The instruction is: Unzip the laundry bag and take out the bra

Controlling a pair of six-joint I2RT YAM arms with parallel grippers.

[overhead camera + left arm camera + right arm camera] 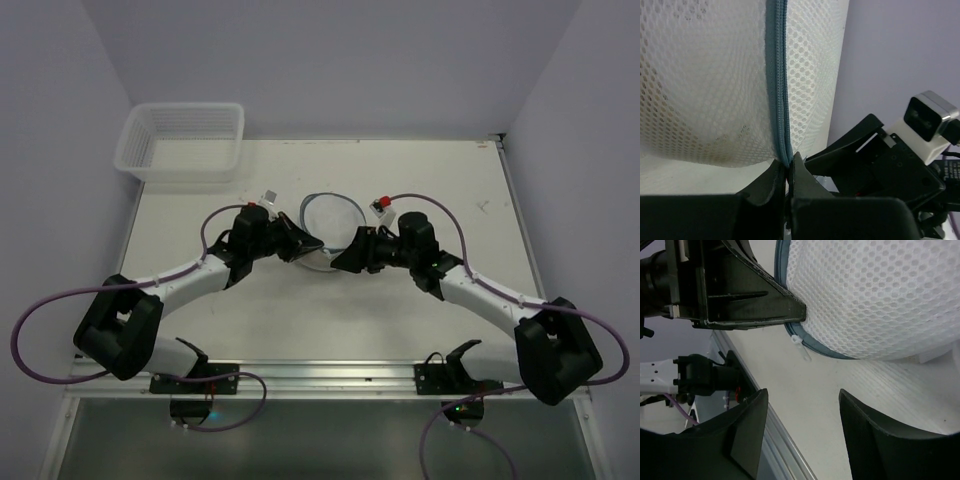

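The laundry bag (pixel 332 214) is a round white mesh case with a grey-blue zip rim, lying mid-table between both arms. My left gripper (pixel 312 246) is shut on the near edge of the zip rim (pixel 778 75), pinching it at the fingertips (pixel 788 169). In the right wrist view the left fingers (pixel 765 310) hold the rim beside a small clear zip pull (pixel 802 350). My right gripper (pixel 802 391) is open and empty, a little short of the bag (pixel 880 300) and the pull. The bra is hidden inside the mesh.
A white latticed plastic basket (pixel 182 140) stands at the back left corner. The table's metal front rail (pixel 785 445) runs close by the bases of my arms. The two arms' wrists sit close together near the bag, and the right arm (pixel 880 165) shows in the left wrist view.
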